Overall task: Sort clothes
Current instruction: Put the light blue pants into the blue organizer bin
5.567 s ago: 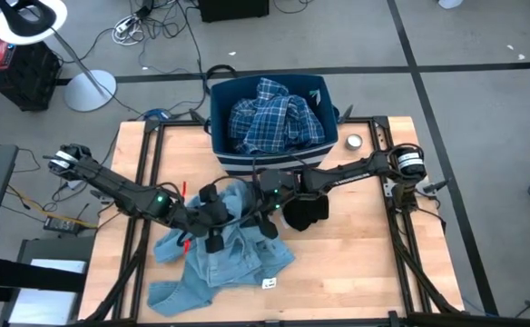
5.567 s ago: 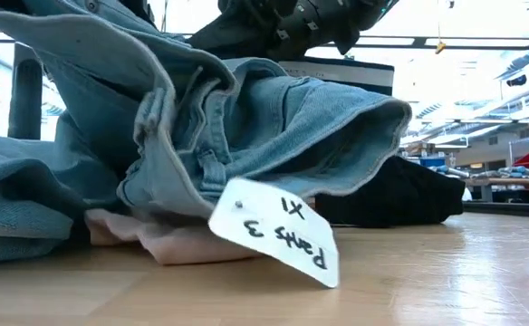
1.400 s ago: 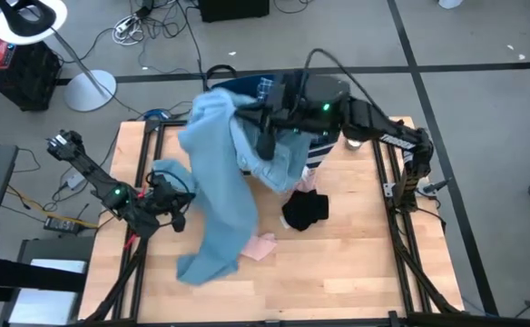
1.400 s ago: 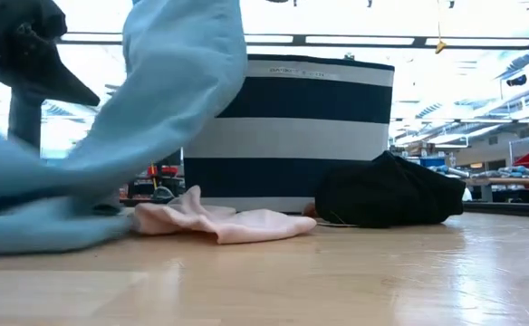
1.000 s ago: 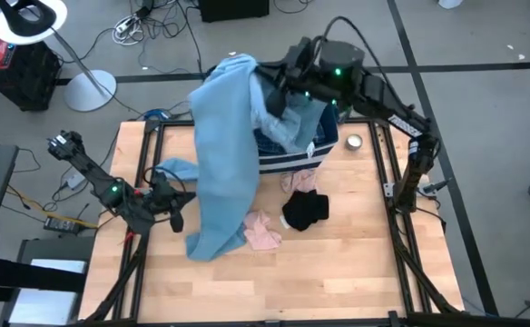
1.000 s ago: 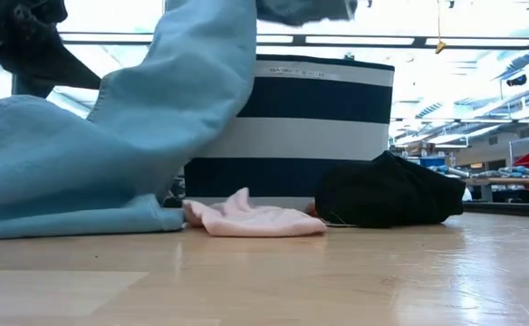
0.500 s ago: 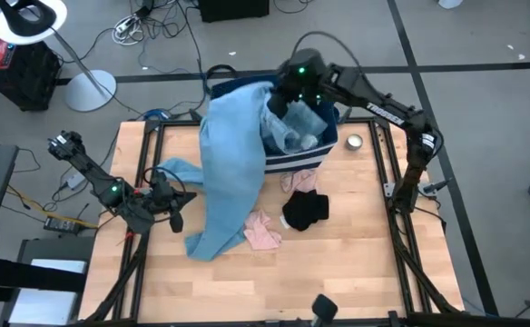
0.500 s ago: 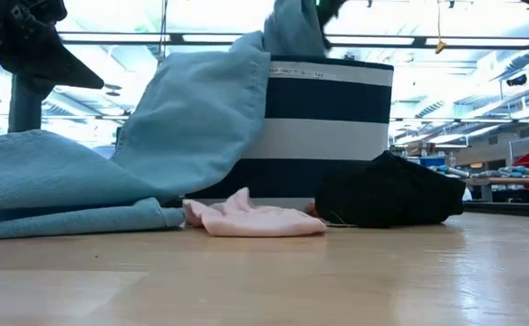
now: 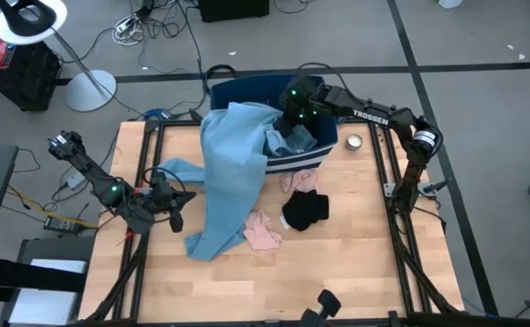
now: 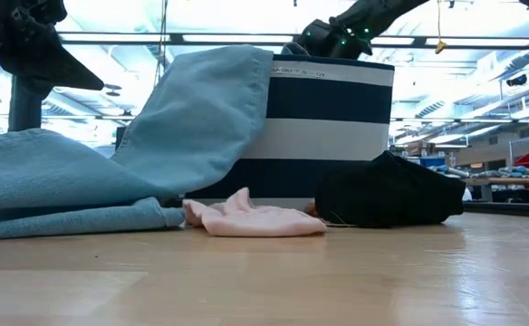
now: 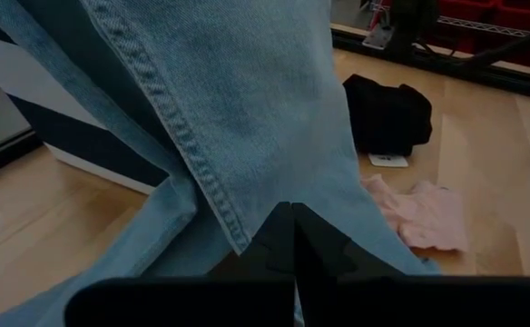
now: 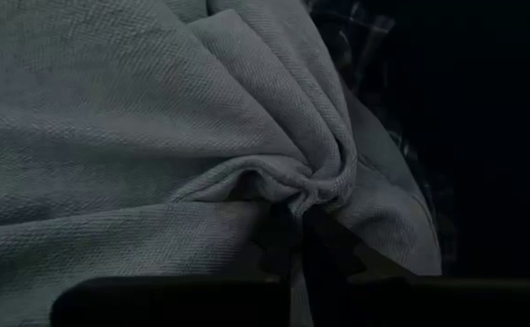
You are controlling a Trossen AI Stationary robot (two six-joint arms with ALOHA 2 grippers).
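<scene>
Light blue denim jeans [image 9: 233,163] hang over the left front rim of the navy bin with white stripes [image 9: 306,162]. Their top is inside the bin and one leg end [image 9: 201,243] lies on the table. My right gripper [image 9: 292,120] reaches down into the bin and is shut on the denim [image 12: 247,136]. My left gripper [image 9: 171,205] is shut and empty above the table's left part, beside the hanging leg [image 11: 247,109]. A pink item [image 9: 263,232], a black item [image 9: 306,211] and a salmon piece [image 9: 297,180] lie on the table in front of the bin. My right gripper pinches a bunched fold of the denim [image 12: 306,195] between its two fingers, several layers gathered together. The fingers come from above, slanting down into the bin. The held part rests on the clothes in the bin, and the rest trails slack over the rim [image 9: 247,136].
A plaid shirt [image 12: 374,54] lies in the bin under the denim. A small round silver thing [image 9: 354,142] sits right of the bin. A dark object [image 9: 324,304] shows at the table's near edge. Bare wood [image 9: 365,263] lies at the near right.
My right gripper has gone down into the bin with the top of the jeans, still shut on them. The raised denim has sunk and now drapes over the bin's rim. Its leg end has stayed on the table.
</scene>
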